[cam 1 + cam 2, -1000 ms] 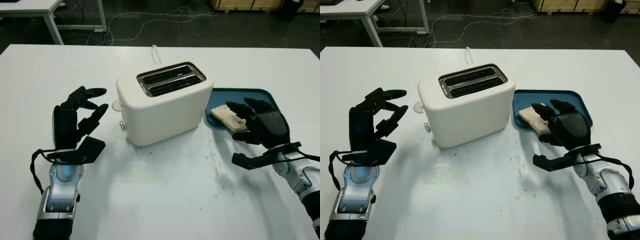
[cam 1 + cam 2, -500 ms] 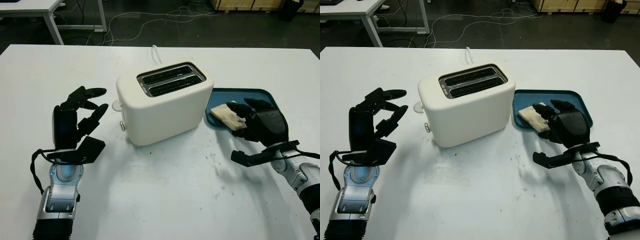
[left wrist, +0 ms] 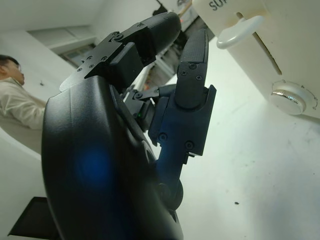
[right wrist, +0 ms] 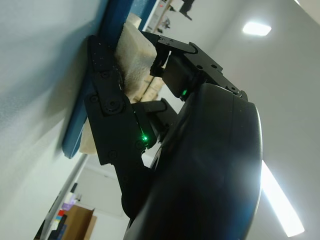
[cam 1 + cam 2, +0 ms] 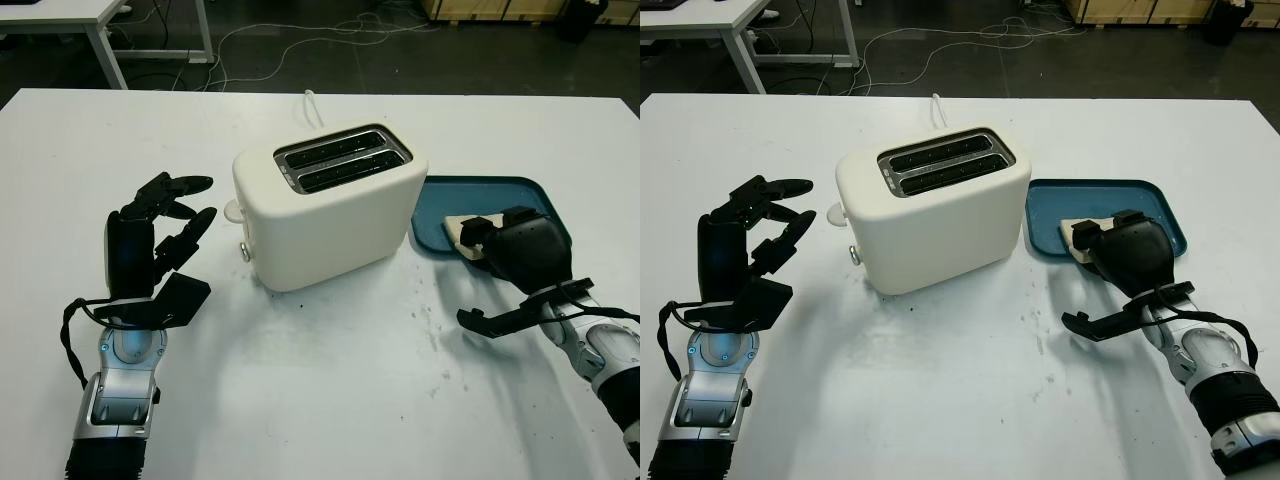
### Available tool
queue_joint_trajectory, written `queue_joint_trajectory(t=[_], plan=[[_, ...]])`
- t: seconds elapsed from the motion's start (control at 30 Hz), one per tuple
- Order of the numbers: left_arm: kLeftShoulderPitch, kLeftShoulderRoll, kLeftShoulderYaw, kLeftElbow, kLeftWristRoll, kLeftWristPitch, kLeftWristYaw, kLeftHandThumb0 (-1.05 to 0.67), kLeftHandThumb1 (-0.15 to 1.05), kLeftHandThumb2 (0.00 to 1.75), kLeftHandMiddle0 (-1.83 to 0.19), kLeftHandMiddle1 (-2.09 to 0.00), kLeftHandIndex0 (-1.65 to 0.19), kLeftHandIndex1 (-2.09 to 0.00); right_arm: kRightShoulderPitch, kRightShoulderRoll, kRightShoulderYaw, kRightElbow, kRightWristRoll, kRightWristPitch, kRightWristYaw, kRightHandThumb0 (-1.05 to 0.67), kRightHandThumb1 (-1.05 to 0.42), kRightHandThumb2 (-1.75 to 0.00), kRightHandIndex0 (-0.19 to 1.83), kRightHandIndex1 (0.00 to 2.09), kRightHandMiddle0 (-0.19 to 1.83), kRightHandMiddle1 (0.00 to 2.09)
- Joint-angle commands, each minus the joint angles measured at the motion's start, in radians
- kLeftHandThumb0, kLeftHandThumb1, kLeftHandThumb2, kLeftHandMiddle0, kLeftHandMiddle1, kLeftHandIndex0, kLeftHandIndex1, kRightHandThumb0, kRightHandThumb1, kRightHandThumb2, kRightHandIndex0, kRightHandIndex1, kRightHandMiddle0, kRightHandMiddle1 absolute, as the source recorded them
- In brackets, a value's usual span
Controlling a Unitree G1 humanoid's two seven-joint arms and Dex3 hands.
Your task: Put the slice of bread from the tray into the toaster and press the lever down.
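The white two-slot toaster [image 5: 330,205] stands mid-table, both slots empty, its lever knob [image 5: 232,211] up on the left end above a metal dial [image 3: 294,96]. Right of it lies the blue tray [image 5: 500,190]. My right hand [image 5: 492,240] is over the tray's near edge, fingers curled around the slice of bread [image 5: 461,231]; the pale slice [image 4: 135,55] shows between its fingers in the right wrist view. The bread still touches the tray. My left hand [image 5: 165,225] is held up left of the toaster, open, a short way from the lever knob [image 3: 239,31].
The toaster's white cable [image 5: 313,105] runs off the table's far edge. Bare white tabletop [image 5: 340,380] lies in front of the toaster. A person [image 3: 15,95] is in the background of the left wrist view. A desk leg [image 5: 105,55] stands on the floor, back left.
My right hand's fingers have curled down over the bread and closed on it at the tray's near edge. The left hand has not moved.
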State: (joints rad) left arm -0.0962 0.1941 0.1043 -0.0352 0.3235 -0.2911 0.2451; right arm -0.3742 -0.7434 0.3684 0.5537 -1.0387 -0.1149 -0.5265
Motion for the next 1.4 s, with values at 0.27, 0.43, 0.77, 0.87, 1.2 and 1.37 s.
queue_joint_trajectory(t=[0.27,0.43,0.77,0.87,1.2,1.37], plan=[[0.008,-0.001,0.0,0.001,-0.002,-0.011,0.005,-0.44,0.92,0.13,-0.62,-1.3,-0.72,-0.61,0.016,-0.014,0.0,-0.03,0.019,-0.023,-0.009,-0.37,-0.92,-0.43,0.96,1.75,0.8,1.54],[0.007,-0.002,-0.001,0.002,0.0,-0.01,0.007,-0.45,0.92,0.13,-0.62,-1.29,-0.72,-0.6,0.005,-0.006,-0.013,-0.004,0.053,-0.073,-0.043,-0.37,-0.92,-0.45,0.96,1.75,0.77,1.64],[0.006,-0.002,-0.001,-0.004,0.006,0.0,0.008,-0.44,0.92,0.14,-0.6,-1.29,-0.71,-0.6,-0.04,-0.015,-0.097,-0.011,0.233,-0.238,0.047,-0.37,-0.92,-0.55,1.0,1.75,0.69,1.75],[0.004,-0.002,-0.001,-0.005,0.009,0.0,0.007,-0.44,0.92,0.14,-0.63,-1.3,-0.71,-0.6,-0.055,-0.028,-0.106,-0.035,0.229,-0.25,0.082,-0.38,-0.92,-0.58,0.99,1.75,0.68,1.75],[0.001,-0.009,0.0,-0.01,-0.003,0.002,0.0,-0.42,0.92,0.13,-0.61,-1.29,-0.71,-0.6,-0.093,-0.071,-0.116,-0.098,0.227,-0.271,0.202,-0.35,-0.92,-0.49,1.06,1.75,0.68,1.74],[0.0,-0.007,0.0,-0.01,0.003,0.004,0.001,-0.43,0.92,0.14,-0.61,-1.29,-0.71,-0.6,-0.122,-0.09,-0.128,-0.103,0.223,-0.281,0.243,-0.31,-0.92,-0.41,1.08,1.75,0.72,1.75]])
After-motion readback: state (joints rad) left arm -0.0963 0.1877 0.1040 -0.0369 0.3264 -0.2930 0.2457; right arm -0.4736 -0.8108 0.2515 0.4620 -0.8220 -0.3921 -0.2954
